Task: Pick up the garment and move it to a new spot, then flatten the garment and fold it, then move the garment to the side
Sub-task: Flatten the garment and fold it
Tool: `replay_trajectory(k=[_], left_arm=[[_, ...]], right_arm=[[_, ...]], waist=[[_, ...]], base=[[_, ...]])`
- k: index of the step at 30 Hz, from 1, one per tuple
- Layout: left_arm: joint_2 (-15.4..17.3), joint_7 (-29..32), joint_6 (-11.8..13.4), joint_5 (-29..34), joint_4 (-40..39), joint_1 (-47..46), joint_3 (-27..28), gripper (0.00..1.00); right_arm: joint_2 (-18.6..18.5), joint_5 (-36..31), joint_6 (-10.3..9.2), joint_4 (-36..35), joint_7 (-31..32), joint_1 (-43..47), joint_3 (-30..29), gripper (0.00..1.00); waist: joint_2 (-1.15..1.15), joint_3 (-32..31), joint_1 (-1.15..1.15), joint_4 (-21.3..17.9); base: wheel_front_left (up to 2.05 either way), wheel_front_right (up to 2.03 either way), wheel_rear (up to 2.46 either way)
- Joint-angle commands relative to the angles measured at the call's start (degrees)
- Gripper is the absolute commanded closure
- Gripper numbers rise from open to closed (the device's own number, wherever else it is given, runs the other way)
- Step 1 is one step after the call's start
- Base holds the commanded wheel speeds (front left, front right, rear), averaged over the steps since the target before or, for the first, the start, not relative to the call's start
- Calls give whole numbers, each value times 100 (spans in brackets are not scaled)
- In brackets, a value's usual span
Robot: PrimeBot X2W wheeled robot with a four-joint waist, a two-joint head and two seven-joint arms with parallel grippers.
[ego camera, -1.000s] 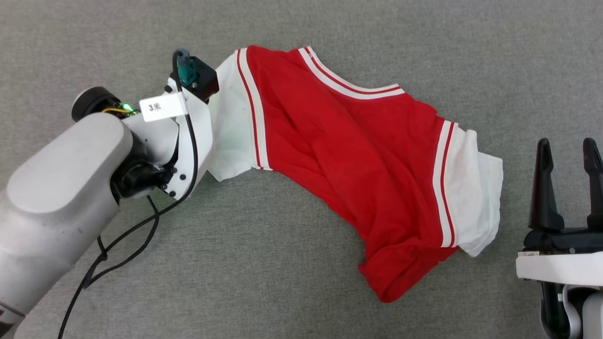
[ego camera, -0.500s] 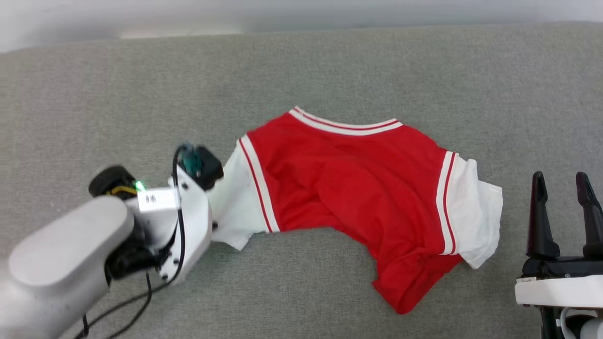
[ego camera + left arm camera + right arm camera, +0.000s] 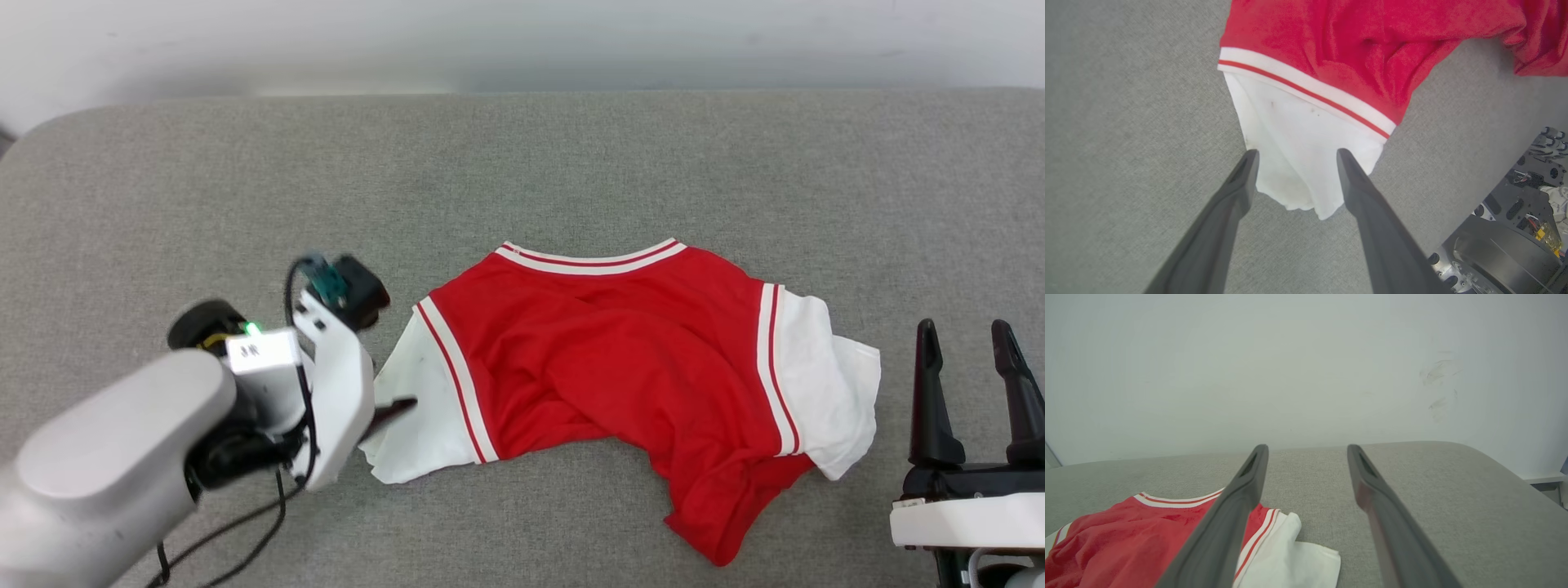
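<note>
Grey cushioned surface (image 3: 522, 163), white sleeve (image 3: 1298, 163) of the garment (image 3: 620, 359) at the spread, empty left fingers (image 3: 1237, 196); right fingers (image 3: 931, 400) wide, empty

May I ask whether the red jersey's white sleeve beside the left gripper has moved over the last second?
Yes: against the idle right gripper, the white sleeve has come nearer the robot; the left gripper is open.

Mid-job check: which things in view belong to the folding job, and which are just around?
Job:
- the garment, lying crumpled
- left gripper, open at its white sleeve
- right gripper, open beside it

Just around:
- grey padded surface
- white wall
</note>
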Motion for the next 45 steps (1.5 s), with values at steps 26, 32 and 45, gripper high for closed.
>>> replay_trajectory(k=[26, 32, 45], left_arm=[[64, 886, 143, -160, 753, -225, -214, 0], [-189, 704, 46, -87, 1128, -28, -411, 100], [93, -375, 134, 48, 748, -119, 16, 100]], right_arm=[[7, 23, -2, -111, -9, -331, 67, 0], [7, -6, -2, -56, -9, -362, 54, 0], [-33, -1020, -2, -521, -10, -807, -307, 0]], waist=[[0, 512, 1, -296], [0, 505, 1, -310], [0, -7, 1, -167]], base=[[0, 0, 0], [0, 0, 0], [0, 0, 0]])
